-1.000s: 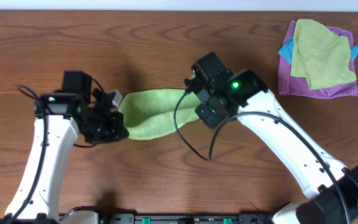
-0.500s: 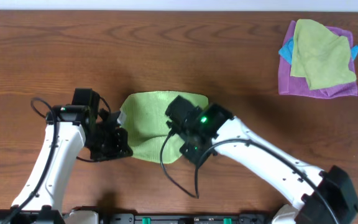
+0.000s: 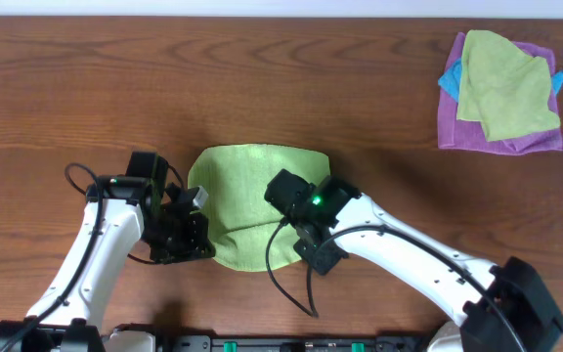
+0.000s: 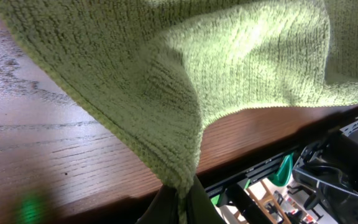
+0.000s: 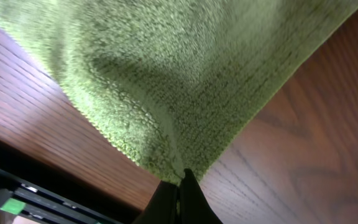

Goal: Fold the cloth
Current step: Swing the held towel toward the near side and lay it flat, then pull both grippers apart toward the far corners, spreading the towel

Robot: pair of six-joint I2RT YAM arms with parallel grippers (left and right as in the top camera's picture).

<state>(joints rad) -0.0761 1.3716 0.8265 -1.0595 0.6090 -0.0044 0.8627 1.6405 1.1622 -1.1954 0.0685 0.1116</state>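
Evidently the left claw (image 4: 179,200) and the right claw (image 5: 179,186) each pinch tight on a near corner of the cloth (image 3: 247,196), so that it lies spread between them on the table (image 3: 262,78), towards its front edge, ready for a fold.

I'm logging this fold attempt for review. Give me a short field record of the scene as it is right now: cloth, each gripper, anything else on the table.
cloth: lime-green, spread open at mid-table, near corners pinched
left gripper: shut on the cloth's near-left corner
right gripper: shut on the cloth's near-right corner
table: brown wood
pile of cloths: far right; yellow-green on purple, blue peeking out, apart from both arms
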